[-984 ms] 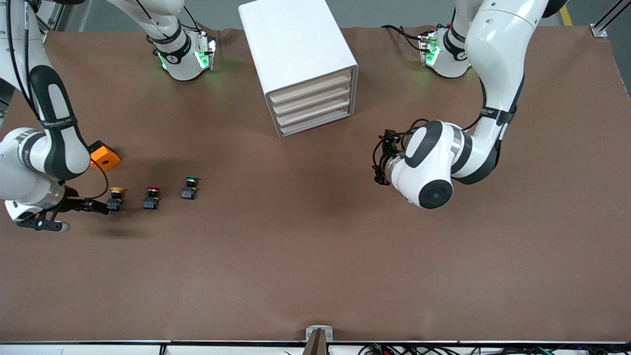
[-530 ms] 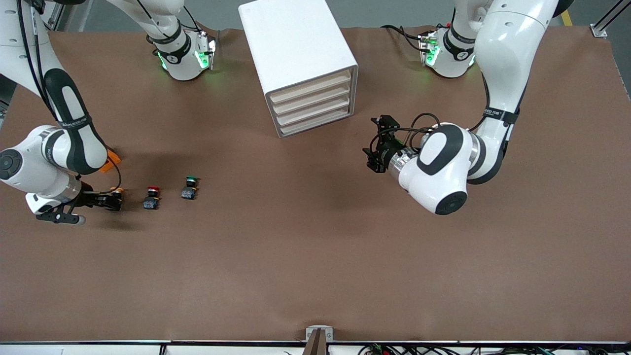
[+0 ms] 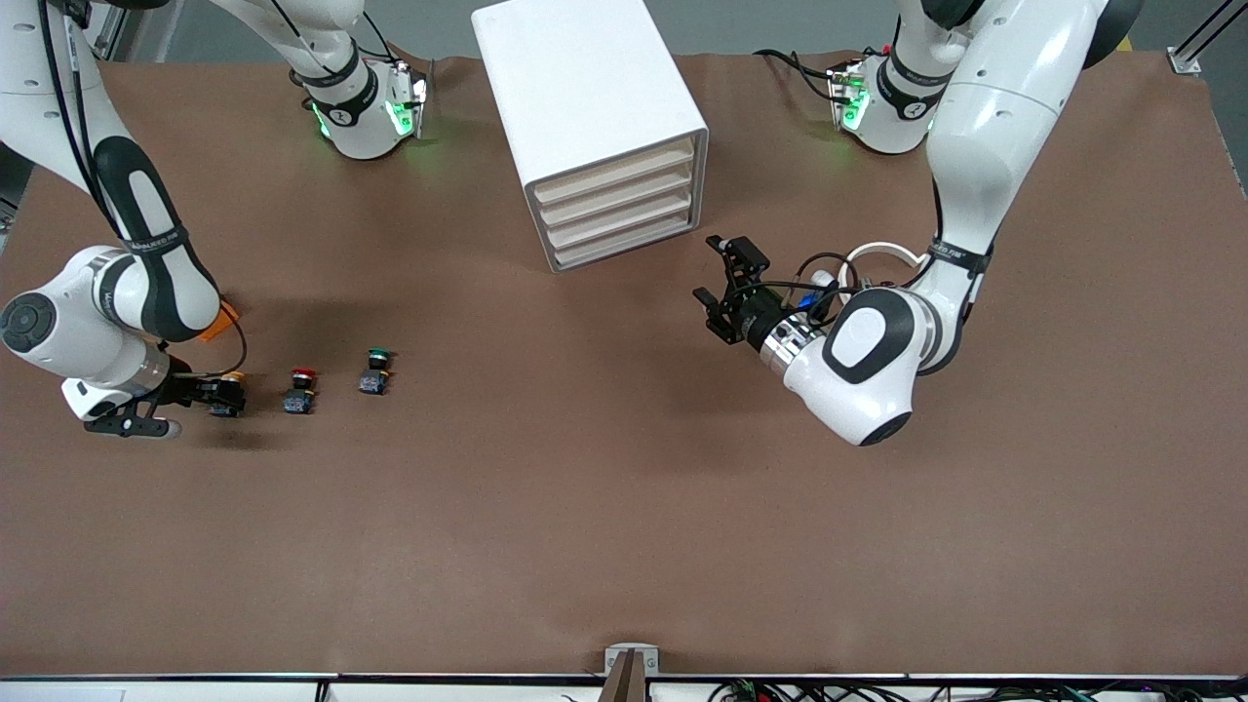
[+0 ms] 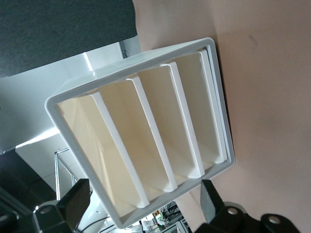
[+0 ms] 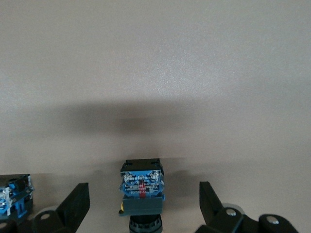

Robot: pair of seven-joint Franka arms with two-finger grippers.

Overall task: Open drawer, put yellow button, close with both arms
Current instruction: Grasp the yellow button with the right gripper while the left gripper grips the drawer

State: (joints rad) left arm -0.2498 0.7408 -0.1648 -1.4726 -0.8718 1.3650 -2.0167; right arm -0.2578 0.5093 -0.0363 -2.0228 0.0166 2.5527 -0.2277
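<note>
The white cabinet [image 3: 585, 88] stands mid-table with all four drawers shut; the drawer [image 3: 614, 168] is the uppermost. In the left wrist view the drawer [image 4: 90, 131] faces my open, empty left gripper [image 4: 143, 208]. That left gripper [image 3: 710, 268] hovers over the table beside the cabinet's front, toward the left arm's end. The yellow button [image 3: 234, 376] stands on the table at the right arm's end. My right gripper [image 3: 226, 394] is low and open, a finger on each side of it. The right wrist view shows the button's blue body [image 5: 141, 189] between the open fingers [image 5: 73, 204], apart from both.
A red-capped button [image 3: 303, 390] and a green-capped button [image 3: 375, 372] stand in a row beside the yellow one, toward the cabinet. An orange block [image 3: 224, 317] lies partly under the right arm. The red button's body shows in the right wrist view [image 5: 14, 199].
The right gripper has slid in around the yellow button. The left gripper has swung up toward the cabinet's front and now faces the drawers.
</note>
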